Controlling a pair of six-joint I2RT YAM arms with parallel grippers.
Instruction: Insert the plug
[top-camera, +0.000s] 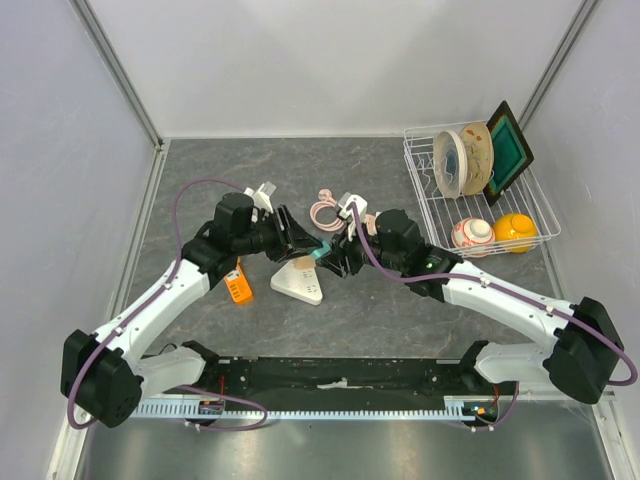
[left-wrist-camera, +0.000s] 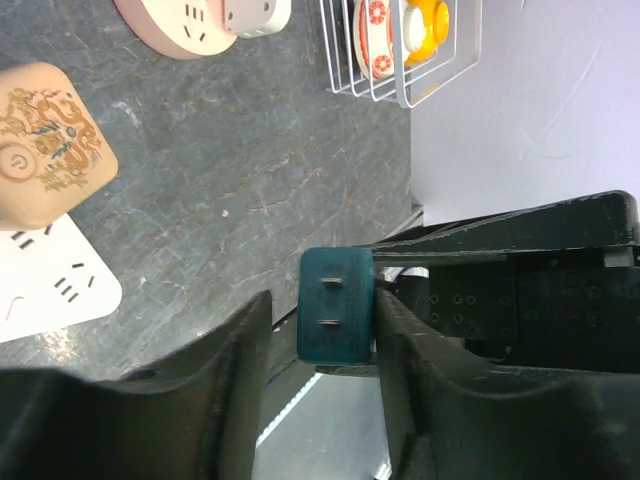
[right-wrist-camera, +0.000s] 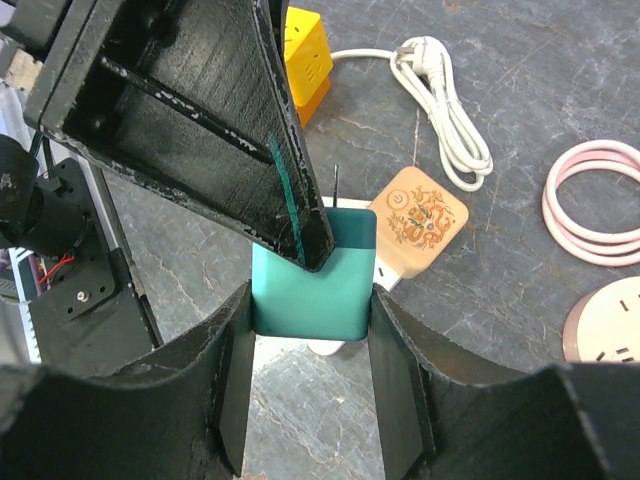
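As wrist views alone reveal, right end effector clamps plug | left end effector spread astride

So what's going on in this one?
Both arms meet mid-table over a teal plug. The right claw is clamped on its body, holding it above the table. The left claw brackets the same plug from the prong end; whether it grips is unclear. The white power strip lies just below, plug not yet inserted. It looks like a handover or regrasp.
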